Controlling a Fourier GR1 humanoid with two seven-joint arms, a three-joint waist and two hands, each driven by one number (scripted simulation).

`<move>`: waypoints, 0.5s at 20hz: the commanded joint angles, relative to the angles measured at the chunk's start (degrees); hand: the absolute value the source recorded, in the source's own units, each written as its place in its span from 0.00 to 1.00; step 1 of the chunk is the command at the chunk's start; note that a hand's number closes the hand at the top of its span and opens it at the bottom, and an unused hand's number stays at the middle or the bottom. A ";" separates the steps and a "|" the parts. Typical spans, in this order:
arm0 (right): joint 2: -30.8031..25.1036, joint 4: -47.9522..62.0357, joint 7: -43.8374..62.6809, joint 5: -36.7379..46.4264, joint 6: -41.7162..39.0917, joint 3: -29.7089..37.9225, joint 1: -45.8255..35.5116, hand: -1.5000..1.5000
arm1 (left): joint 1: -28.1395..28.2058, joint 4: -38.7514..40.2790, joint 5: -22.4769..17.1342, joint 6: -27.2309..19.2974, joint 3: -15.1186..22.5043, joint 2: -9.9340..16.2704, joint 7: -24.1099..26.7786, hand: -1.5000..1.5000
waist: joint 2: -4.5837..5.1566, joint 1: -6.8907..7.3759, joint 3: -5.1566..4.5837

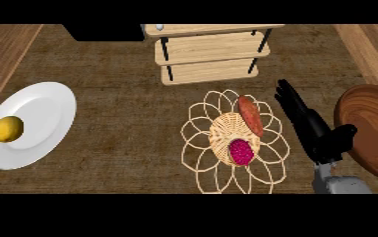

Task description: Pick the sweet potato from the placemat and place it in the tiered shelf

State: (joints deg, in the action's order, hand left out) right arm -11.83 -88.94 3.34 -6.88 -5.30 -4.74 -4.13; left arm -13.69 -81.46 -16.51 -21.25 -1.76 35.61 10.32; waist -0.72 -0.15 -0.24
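Right hand (306, 121), fingers straight and empty, hovers right of the sweet potato (251, 116); closing carelessly could grab the neighbouring pink fruit (241, 151) on the placemat (199, 131) instead.

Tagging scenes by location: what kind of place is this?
Likely a kitchen counter: a wooden tiered shelf, a woven placemat holding a sweet potato, and a white plate with a lemon.

The tiered shelf (210, 56) is pale smooth wood on dark rods; the placemat (221, 146) looks woven wicker; the plate (40, 118) is glossy white.
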 commanded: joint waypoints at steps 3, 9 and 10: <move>-7.66 2.39 -5.80 -1.89 -3.22 9.22 -5.85 1.00 | 6.52 2.69 -3.39 4.08 4.96 -5.05 -7.52 0.50 | 1.07 0.67 0.30; -18.59 16.77 -1.49 7.96 -0.33 13.53 -8.00 1.00 | 10.13 7.18 -7.47 9.36 13.98 -12.96 -16.94 0.50 | 2.75 1.54 0.32; -17.07 21.68 -3.84 6.07 -1.43 14.11 -10.11 1.00 | 9.31 7.51 -7.83 10.44 14.48 -13.06 -18.05 0.50 | 2.38 2.06 0.43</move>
State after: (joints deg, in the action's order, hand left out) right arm -26.87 -78.38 0.01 -1.29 -6.60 6.30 -11.35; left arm -5.57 -75.88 -22.41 -13.79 8.87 25.97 -3.50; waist 1.46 0.59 -0.11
